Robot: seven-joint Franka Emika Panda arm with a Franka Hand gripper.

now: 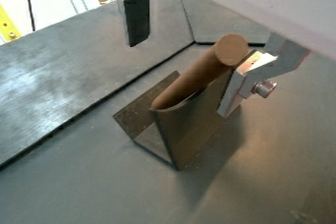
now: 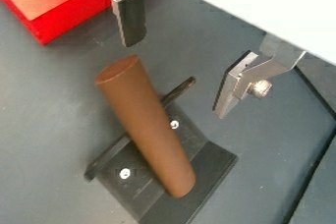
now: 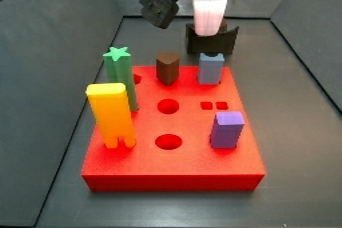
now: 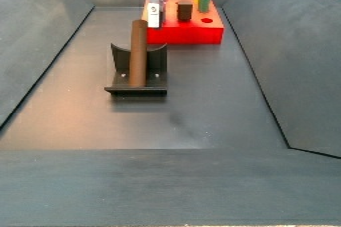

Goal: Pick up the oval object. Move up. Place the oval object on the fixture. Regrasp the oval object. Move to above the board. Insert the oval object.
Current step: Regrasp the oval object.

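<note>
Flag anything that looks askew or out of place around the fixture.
Nothing looks damaged or spilled. The oval object leans tilted against the fixture rather than standing upright; that fits a regrasp rest. The claw hangs above it, open, fingers apart from the peg. The board lies behind.

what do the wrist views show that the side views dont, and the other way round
Only the wrist views show the hand open, its fingers apart and touching nothing, just above the oval object. Only the side views show the whole board with its yellow peg, green peg, purple block and angular brown peg. Both show the oval object leaning on the fixture, and the hand hanging over it.
</note>
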